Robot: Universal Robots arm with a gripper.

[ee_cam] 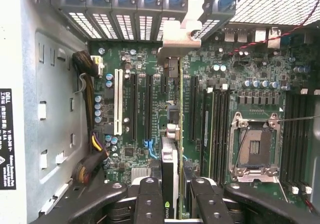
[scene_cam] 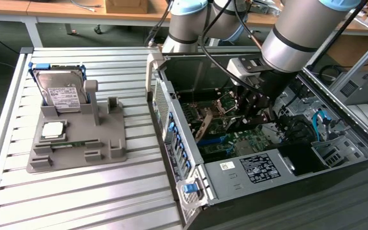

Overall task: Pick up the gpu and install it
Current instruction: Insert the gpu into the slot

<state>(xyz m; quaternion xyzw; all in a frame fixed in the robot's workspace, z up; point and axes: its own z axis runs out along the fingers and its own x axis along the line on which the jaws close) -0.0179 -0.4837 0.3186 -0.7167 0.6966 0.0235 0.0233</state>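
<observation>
Gpu, thin black circuit card with silver-grey metal bracket [ee_cam: 172, 134], pinched edge-on between black pincer [ee_cam: 172, 204] fingers, held upright over green motherboard [ee_cam: 240, 83] inside open black computer case [scene_cam: 235, 177]. Card edge aligned along long black expansion slot [ee_cam: 192, 108], bracket toward rear grille, likely for straight seating. Outward: grey parts holder [scene_cam: 75, 143] with silver hard drive [scene_cam: 61, 93] on slatted metal desk [scene_cam: 63, 201].
</observation>
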